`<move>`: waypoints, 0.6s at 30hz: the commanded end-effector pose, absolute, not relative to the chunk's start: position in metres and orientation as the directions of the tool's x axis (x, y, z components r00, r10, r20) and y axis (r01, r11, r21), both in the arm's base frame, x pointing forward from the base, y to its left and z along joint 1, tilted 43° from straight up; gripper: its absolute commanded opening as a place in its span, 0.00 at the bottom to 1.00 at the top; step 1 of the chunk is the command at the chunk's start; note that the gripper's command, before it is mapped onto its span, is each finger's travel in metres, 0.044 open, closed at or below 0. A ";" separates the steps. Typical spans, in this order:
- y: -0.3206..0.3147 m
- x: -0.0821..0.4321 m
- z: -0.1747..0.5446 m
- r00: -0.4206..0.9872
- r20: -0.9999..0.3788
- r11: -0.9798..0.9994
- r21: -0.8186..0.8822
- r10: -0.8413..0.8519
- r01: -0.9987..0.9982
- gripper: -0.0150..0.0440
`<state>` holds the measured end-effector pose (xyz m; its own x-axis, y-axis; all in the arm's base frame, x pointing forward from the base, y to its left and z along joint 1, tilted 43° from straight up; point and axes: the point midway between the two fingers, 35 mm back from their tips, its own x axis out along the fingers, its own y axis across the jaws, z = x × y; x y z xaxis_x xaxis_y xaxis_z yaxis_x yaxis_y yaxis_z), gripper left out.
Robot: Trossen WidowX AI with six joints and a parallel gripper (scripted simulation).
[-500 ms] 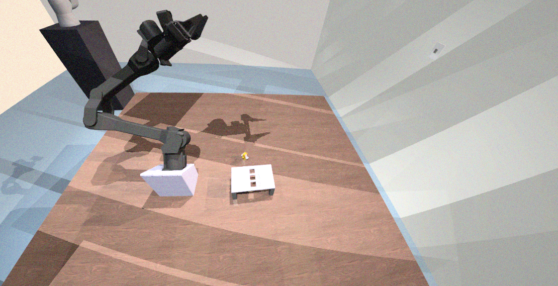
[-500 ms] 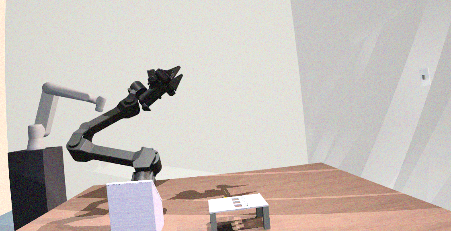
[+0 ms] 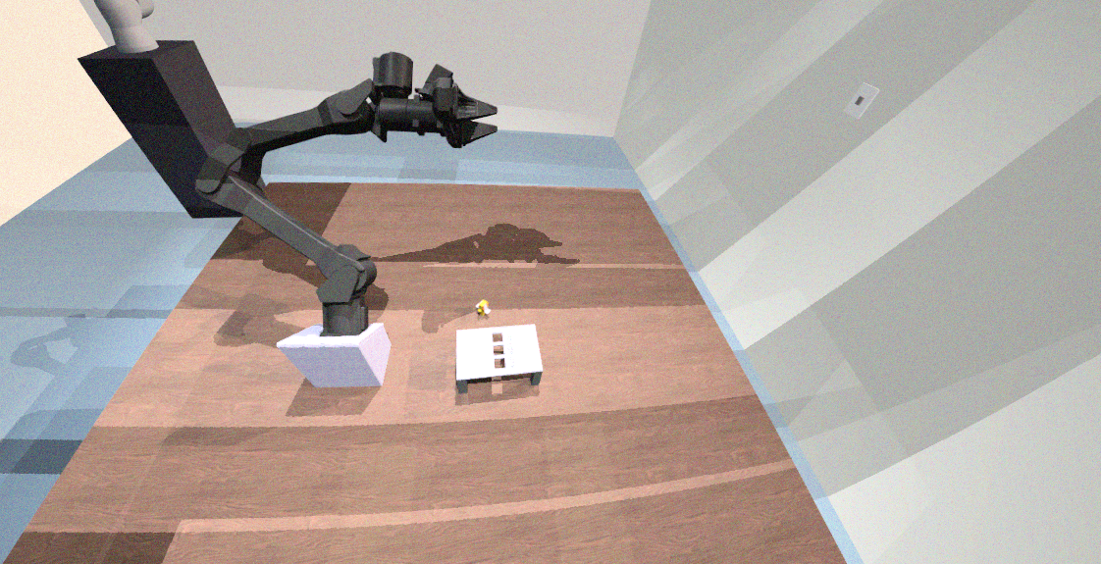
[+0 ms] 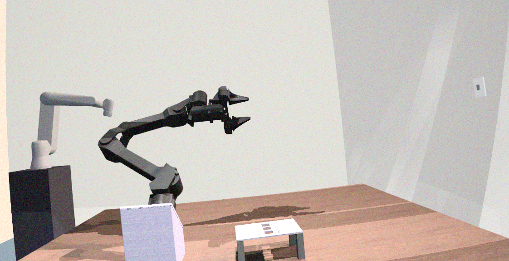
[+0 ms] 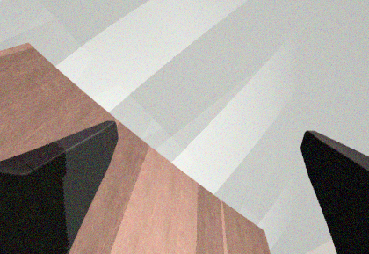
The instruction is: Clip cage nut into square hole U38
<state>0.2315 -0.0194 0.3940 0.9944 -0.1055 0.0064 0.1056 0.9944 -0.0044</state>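
Yellow and white, the small cage nut (image 3: 482, 307) lies on the wooden table (image 3: 601, 436) (image 4: 374, 219) (image 5: 154, 196), just beside the rail plate (image 3: 523, 348) (image 4: 245, 231), so neither the pick nor the clipping is done. That plate stands raised on dark legs, its row of square holes showing no nut seated; which one is U38 cannot be read. Farther out, the gripper (image 3: 495, 120) (image 4: 249, 108) (image 5: 210, 135) hangs well above both, fingers wide apart with nothing between them. Reaching, grasping, squeezing the wings, hooking them in, releasing and backing off all seem left.
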 end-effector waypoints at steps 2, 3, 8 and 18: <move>-0.008 0.270 0.330 0.964 -0.265 0.987 -0.151 0.004 -0.046 1.00; -0.005 0.276 0.316 0.946 -0.322 0.981 -0.171 0.030 -0.090 1.00; 0.009 0.295 0.238 0.781 -0.597 0.918 -0.178 0.185 -0.354 1.00; 0.045 0.268 0.113 0.231 -0.797 0.637 0.232 0.557 -0.735 1.00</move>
